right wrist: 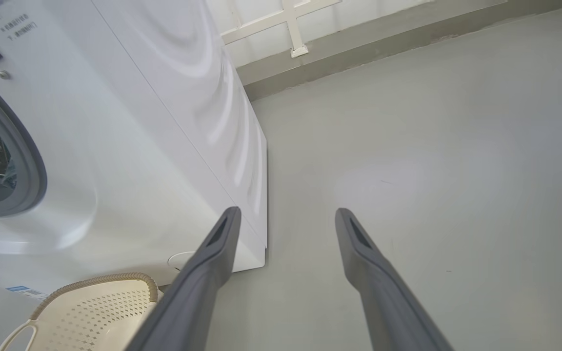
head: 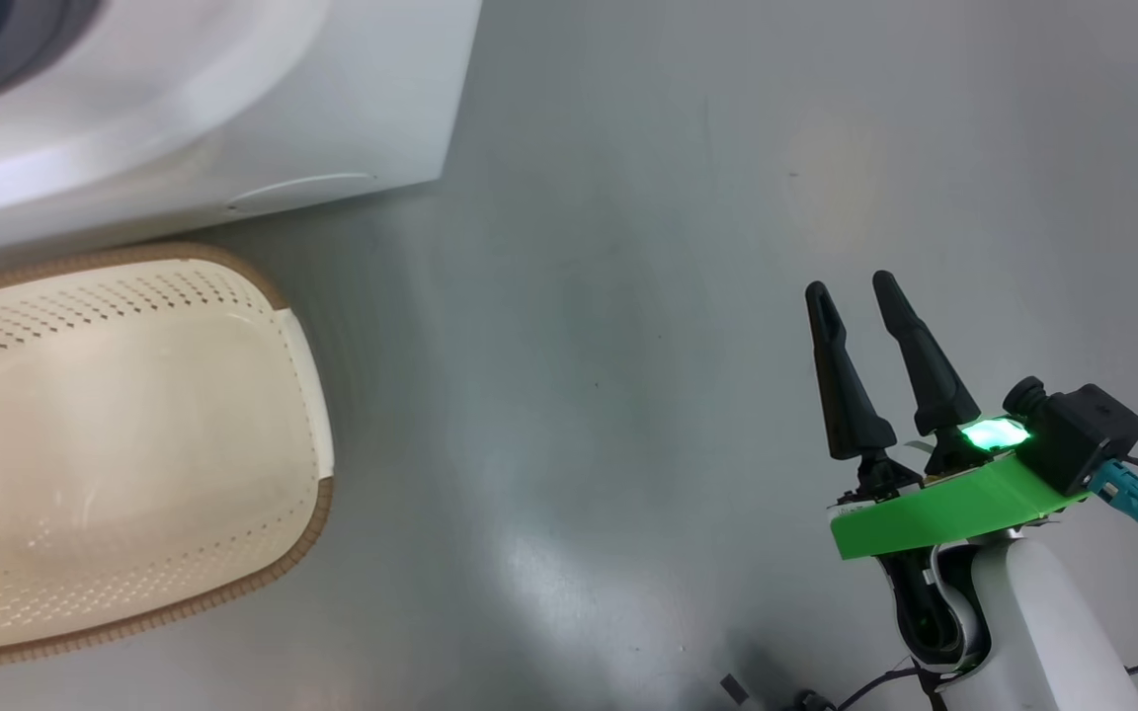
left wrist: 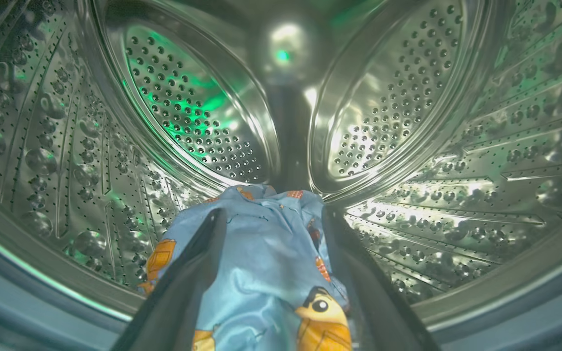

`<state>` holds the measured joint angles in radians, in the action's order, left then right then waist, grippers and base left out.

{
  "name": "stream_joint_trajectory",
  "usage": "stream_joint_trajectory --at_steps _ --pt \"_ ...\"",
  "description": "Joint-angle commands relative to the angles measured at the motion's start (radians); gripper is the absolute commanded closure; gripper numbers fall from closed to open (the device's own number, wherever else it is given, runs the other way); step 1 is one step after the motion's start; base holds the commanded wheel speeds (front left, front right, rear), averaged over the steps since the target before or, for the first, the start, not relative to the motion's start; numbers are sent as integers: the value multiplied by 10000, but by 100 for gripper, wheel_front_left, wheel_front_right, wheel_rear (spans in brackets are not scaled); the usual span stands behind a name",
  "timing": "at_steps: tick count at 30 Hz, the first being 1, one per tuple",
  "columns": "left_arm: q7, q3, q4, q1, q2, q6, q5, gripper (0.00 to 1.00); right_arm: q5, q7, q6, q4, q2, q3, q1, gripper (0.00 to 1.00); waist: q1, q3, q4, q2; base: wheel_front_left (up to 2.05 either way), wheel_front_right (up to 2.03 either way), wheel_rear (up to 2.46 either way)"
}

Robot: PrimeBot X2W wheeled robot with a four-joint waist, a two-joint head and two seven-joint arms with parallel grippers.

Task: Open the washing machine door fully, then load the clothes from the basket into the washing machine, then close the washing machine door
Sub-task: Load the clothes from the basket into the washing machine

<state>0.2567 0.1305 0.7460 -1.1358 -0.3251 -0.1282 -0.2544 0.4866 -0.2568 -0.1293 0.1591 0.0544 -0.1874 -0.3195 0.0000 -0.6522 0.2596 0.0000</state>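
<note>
My left gripper (left wrist: 273, 210) is spread wide inside the washing machine (left wrist: 456, 146) drum, with the clothes (left wrist: 266, 263) lying loose between its fingers. Right gripper (head: 850, 283) splayed, holding nothing, over open floor (head: 628, 296) right of the machine. Basket (head: 302, 494) against its front edge.

We record, in the head view, the washing machine (head: 332, 99) at eleven o'clock, standing on the floor (head: 628, 346). The basket (head: 124, 444) sits at nine o'clock, directly before the machine's front and just beside it. The right pincer (head: 851, 286) hangs at four o'clock over the floor, well apart from both. In the left wrist view, the left pincer (left wrist: 273, 213) reaches inside the drum (left wrist: 188, 107). The clothes (left wrist: 261, 263) lie at six o'clock, low in the drum, between its fingers.
</note>
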Motion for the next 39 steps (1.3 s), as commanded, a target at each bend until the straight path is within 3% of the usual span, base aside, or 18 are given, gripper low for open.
stream_joint_trajectory --at_steps 1,19,39 --pt "51 150 -396 377 -378 -22 -99 0 -44 -49 -14 -194 20 -130 97 0 0 120 -84 0 0 0 0" --pt "51 -42 -1893 3701 732 -24 -311 0 -138 -49 -14 -71 775 -13 460 0 0 1400 -933 0 0 0 0" --pt "51 -224 -3281 6609 1557 -24 27 0 -77 -49 -14 209 1465 130 1249 0 0 3037 -1694 0 0 0 0"
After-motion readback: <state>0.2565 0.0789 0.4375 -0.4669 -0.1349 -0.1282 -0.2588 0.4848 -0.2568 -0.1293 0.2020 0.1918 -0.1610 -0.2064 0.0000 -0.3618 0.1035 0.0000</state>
